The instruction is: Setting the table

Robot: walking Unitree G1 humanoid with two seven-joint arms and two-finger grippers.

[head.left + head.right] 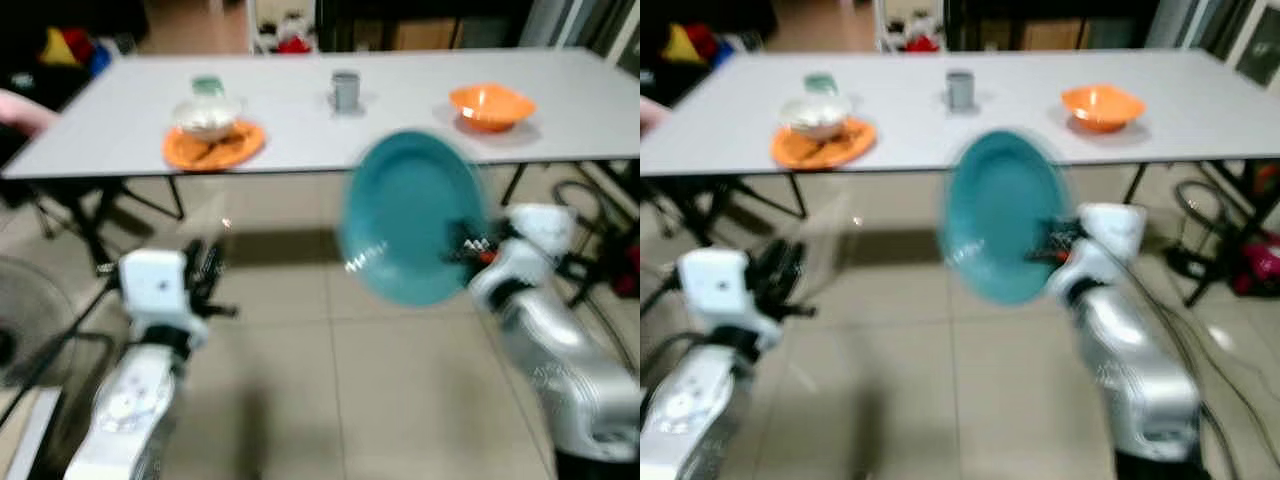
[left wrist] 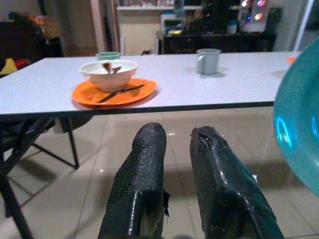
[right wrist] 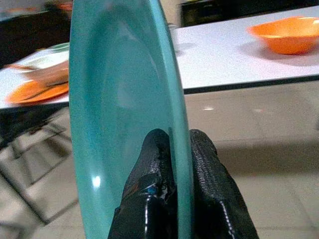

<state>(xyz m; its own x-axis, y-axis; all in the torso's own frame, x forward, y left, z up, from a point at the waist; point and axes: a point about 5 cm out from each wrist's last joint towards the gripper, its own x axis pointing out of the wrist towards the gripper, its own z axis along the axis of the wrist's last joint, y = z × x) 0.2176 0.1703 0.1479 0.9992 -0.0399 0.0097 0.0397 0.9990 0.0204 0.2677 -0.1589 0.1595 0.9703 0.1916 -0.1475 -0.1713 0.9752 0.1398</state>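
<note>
My right gripper (image 3: 174,142) is shut on the rim of a teal plate (image 1: 410,220), held on edge in the air in front of the white table (image 1: 580,110). On the table stand an orange plate (image 1: 213,147) with a white bowl (image 1: 207,117) on it, a green cup (image 1: 207,86) behind them, a grey mug (image 1: 345,90) in the middle and an orange bowl (image 1: 490,105) to the right. My left gripper (image 2: 177,139) hovers higher than the table top, short of the table, its fingers close together with nothing between them.
Folding table legs (image 1: 150,205) and a dark chair frame (image 2: 20,149) stand under the table's left end. Cables (image 1: 590,215) lie on the tiled floor at the right. A fan guard (image 1: 30,310) sits at the left. Dark furniture lines the far wall.
</note>
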